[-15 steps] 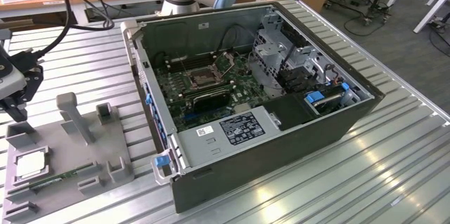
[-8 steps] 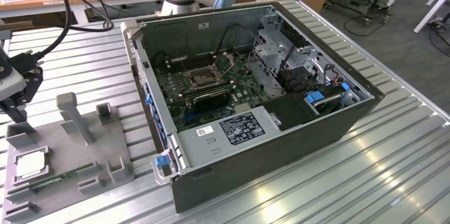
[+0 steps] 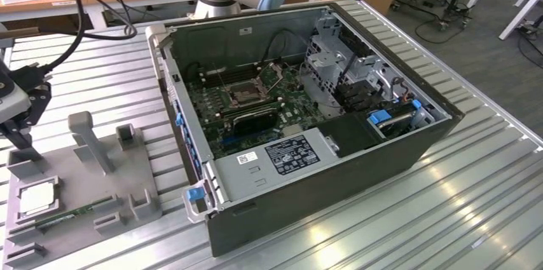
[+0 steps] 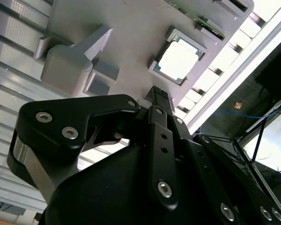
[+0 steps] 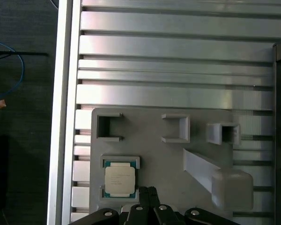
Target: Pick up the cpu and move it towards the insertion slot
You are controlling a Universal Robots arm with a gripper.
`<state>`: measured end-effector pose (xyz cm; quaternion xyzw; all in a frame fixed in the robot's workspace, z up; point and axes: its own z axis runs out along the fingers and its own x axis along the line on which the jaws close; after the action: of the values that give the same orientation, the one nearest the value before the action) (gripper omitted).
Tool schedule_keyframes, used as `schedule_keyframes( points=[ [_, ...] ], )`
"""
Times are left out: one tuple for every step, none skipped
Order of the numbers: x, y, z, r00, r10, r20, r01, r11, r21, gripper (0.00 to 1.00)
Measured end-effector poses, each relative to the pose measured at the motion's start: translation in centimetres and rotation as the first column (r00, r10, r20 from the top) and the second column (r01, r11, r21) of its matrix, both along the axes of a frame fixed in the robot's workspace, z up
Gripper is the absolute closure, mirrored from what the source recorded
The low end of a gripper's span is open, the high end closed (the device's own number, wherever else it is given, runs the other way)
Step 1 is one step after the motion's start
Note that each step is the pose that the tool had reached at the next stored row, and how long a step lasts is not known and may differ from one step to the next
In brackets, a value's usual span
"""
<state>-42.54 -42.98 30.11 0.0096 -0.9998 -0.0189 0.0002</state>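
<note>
cpu (image 5: 120, 180) flat, face up in grey tray (image 5: 150, 159) recess. It is square with no long axis, edges parallel to tray's. gripper (image 5: 147, 191) clenched, empty, not touching it. Exterior view: insertion slot (image 3: 241, 95) at cpu's 2 o'clock.

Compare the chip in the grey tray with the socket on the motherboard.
The small flat square silvery-beige cpu is pale with a teal-green edge; the square silver-framed insertion slot has a dark centre. The cpu lies in a grey tray; the insertion slot sits inside the open computer case. Both are square.
</note>
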Motion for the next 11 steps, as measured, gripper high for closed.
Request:
schedule_keyframes(
  points=[
    [-0.02,0.0,-0.03,1.0,0.0,0.0001,0.0,1.0,0.0,0.89],
    [-0.04,0.0,-0.05,1.0,0.0,0.0,0.0,1.0,0.0,0.89],
    [-0.05,0.0,-0.08,1.0,0.0,0.0001,0.0,1.0,0.0,0.89],
    [-0.07,0.0,-0.1,1.0,0.0,0.0001,0.0,1.0,0.0,0.89],
    [-0.09,0.0,-0.13,1.0,0.0,0.0001,0.0,1.0,0.0,0.89],
    [-0.11,0.0,-0.15,1.0,0.0,0.0002,0.0,1.0,0.0001,0.89],
    [-0.13,0.0,-0.18,1.0,0.0,0.0002,0.0,1.0,0.0001,0.89],
    [-0.14,0.0,-0.2,1.0,0.0,0.0001,0.0,1.0,0.0,0.89],
    [-0.16,0.0,-0.22,1.0,0.0,0.0,0.0,1.0,0.0,0.89],
    [-0.18,0.0,-0.24,1.0,0.0,0.0001,0.0,1.0,0.0001,0.89],
    [-0.2,0.0,-0.27,1.0,0.0,0.0001,0.0,1.0,0.0001,0.89]
  ],
)
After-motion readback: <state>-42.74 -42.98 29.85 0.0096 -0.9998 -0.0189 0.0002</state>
